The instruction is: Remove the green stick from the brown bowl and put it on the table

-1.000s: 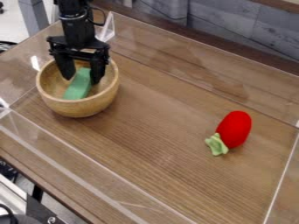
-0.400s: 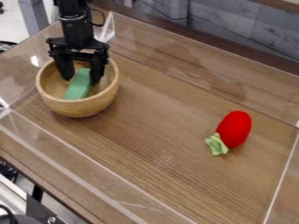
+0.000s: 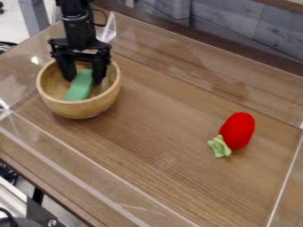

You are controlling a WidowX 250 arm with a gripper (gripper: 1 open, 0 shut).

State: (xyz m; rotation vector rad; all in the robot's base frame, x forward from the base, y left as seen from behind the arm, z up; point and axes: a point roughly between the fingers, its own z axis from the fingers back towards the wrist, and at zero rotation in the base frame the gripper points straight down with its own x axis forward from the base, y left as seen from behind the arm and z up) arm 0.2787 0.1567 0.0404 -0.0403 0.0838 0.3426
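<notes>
The brown bowl (image 3: 80, 99) sits at the left of the table (image 3: 166, 133). Inside it the green stick (image 3: 81, 89) leans against the inner wall, its upper end between my fingers. My black gripper (image 3: 81, 73) points straight down into the bowl, open, with one finger on each side of the stick's top. I cannot tell whether the fingers touch the stick.
A red strawberry toy (image 3: 236, 130) with a small green stem lies at the right. Low clear acrylic walls (image 3: 142, 199) run round the table's edges. Bare wood lies between the bowl and the strawberry.
</notes>
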